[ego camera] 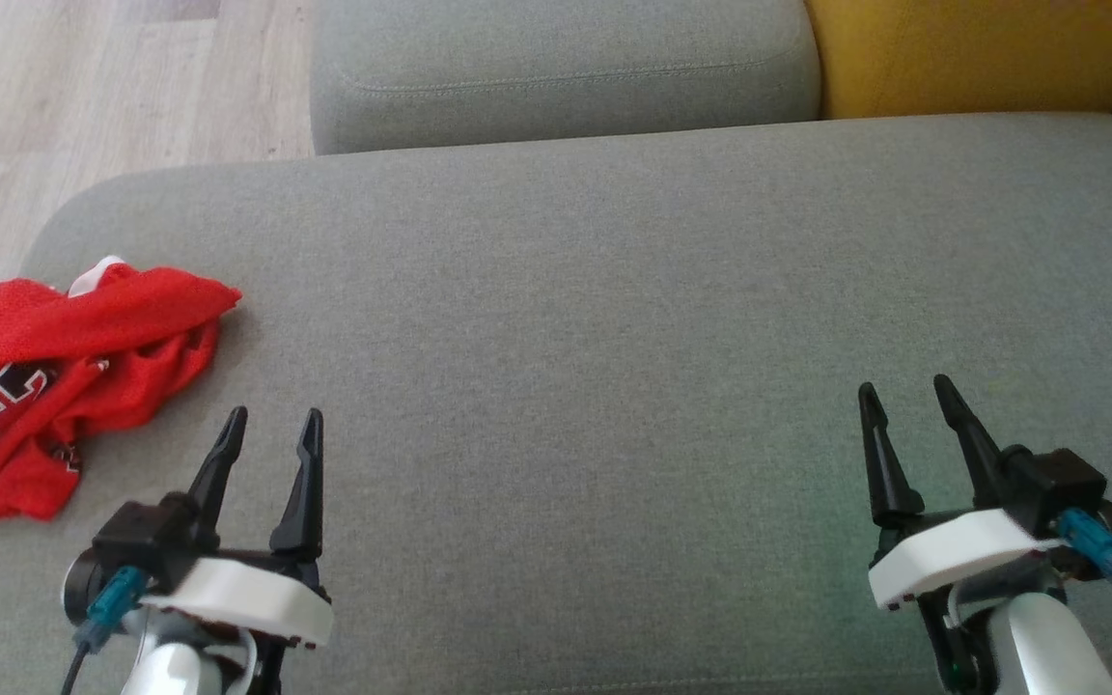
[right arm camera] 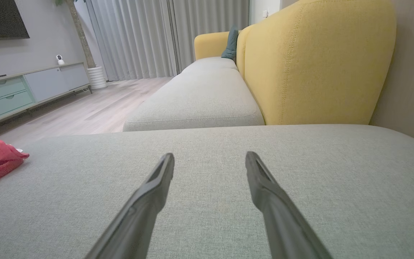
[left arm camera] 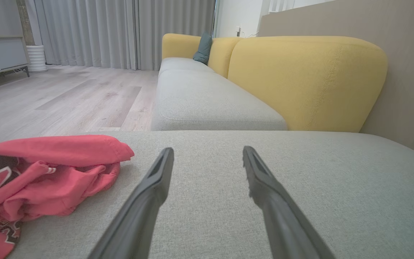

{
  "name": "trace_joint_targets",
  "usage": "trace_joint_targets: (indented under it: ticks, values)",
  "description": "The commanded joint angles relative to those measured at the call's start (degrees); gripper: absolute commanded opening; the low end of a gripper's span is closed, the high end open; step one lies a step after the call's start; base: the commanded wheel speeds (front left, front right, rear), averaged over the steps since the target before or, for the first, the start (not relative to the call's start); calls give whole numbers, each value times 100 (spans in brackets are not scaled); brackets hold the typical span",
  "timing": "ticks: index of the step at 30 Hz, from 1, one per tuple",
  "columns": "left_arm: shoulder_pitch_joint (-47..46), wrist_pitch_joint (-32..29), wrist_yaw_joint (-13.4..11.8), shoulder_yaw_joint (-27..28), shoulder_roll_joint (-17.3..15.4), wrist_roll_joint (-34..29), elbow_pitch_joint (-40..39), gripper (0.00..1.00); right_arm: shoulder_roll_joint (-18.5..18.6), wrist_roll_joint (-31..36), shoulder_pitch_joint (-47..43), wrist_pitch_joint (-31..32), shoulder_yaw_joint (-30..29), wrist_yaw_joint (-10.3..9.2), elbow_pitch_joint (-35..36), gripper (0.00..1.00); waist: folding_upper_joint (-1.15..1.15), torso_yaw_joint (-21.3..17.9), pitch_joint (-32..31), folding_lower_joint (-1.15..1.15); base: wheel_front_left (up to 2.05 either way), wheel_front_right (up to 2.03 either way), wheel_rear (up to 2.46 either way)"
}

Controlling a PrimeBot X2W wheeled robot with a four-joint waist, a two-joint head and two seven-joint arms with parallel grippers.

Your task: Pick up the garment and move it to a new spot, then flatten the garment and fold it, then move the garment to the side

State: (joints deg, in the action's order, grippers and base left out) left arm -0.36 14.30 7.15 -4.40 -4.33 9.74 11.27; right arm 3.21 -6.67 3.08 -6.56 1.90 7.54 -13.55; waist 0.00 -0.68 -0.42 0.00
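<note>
One red garment (ego camera: 73, 376), crumpled on the grey sofa seat (ego camera: 595, 319), just left of the left pincer (ego camera: 276, 413) and far left of the right pincer (ego camera: 904, 384). Its long axis runs diagonally, the far end pointing toward the left pincer's side. Black-and-white numerals, partly folded, unreadable. Two pincers, both spread, empty, above the seat.

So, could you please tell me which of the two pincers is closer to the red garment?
The left pincer: the red garment lies crumpled just to its left, while the right pincer is far across the grey cushion.
</note>
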Motion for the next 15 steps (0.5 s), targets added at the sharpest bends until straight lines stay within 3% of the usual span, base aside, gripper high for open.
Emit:
trace_joint_targets:
  ticks: [1, 15]
  values:
    - [-231, 70, 34, 231, -23, 14, -161, 100, -1, -54, 240, -39, 120, -5, 169, 100, 0, 1, 3, 0, 0, 0, 0]
    - [-279, 70, 34, 306, -3, -8, -102, 100, -15, -23, 249, -12, 147, -5, 210, 100, 0, 89, 15, 0, 0, 0, 0]
